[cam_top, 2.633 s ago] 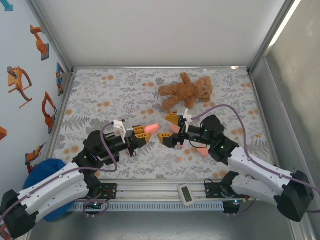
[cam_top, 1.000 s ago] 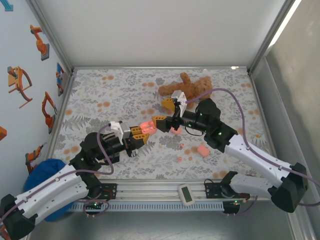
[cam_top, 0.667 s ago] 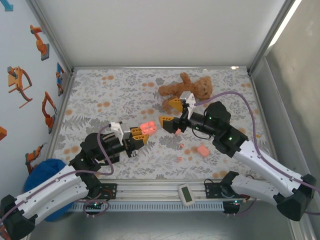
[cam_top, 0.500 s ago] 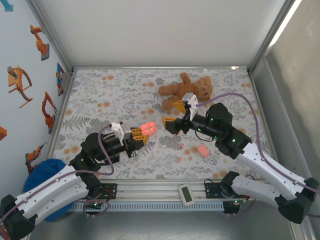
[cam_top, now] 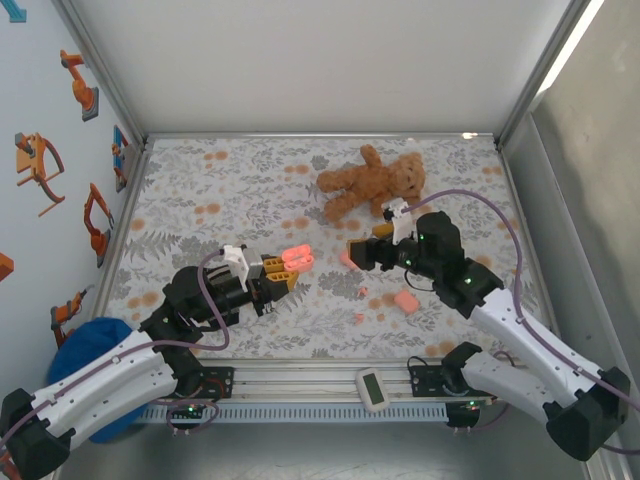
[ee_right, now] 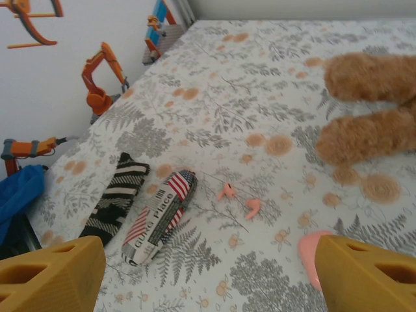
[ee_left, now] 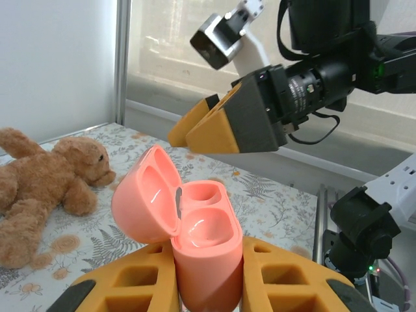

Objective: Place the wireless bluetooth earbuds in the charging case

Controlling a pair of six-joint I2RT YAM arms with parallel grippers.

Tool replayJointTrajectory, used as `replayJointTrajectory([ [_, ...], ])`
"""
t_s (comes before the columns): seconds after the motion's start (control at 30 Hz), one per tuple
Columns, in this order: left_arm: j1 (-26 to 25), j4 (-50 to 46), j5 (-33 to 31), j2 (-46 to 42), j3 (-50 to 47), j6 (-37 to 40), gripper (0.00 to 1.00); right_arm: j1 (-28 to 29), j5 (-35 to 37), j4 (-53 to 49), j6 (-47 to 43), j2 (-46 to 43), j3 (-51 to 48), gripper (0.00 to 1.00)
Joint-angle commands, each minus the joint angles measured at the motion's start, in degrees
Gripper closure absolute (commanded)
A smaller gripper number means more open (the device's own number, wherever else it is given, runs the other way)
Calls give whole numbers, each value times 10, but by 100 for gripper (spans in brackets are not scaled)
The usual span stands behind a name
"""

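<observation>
A floral tablecloth (cam_top: 200, 190) lies between white walls (cam_top: 300, 60) (orange robot stickers (cam_top: 40, 165) on the left).

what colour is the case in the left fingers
Salmon pink case; clearest in the left wrist view.

The left end effector (cam_top: 283, 270) is clamping the charging case (cam_top: 294, 257). The right end effector (cam_top: 368, 240) is hovering opposite, jaws spread wide and empty.

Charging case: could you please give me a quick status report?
Left gripper shut on open charging case, wells empty. Right gripper open, holding nothing. Two earbuds loose on table. Teddy bear just beyond right gripper.
</observation>
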Motion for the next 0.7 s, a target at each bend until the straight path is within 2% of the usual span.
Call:
replayJointTrajectory([
  [0.0, -4, 22, 6, -4, -3, -7, 91, -27, -42, -22, 40, 11, -26, 21],
  [0.37, -3, 19, 11, -4, -3, -8, 91, -64, -20, -73, 43, 34, -99, 34],
  [0.5, -4, 25, 12, 0, -3, -11, 91, -64, -6, -94, 49, 72, -98, 42],
  [0.67, -4, 29, 12, 7, -3, -14, 91, -63, -33, -94, 70, 146, -79, 50],
])
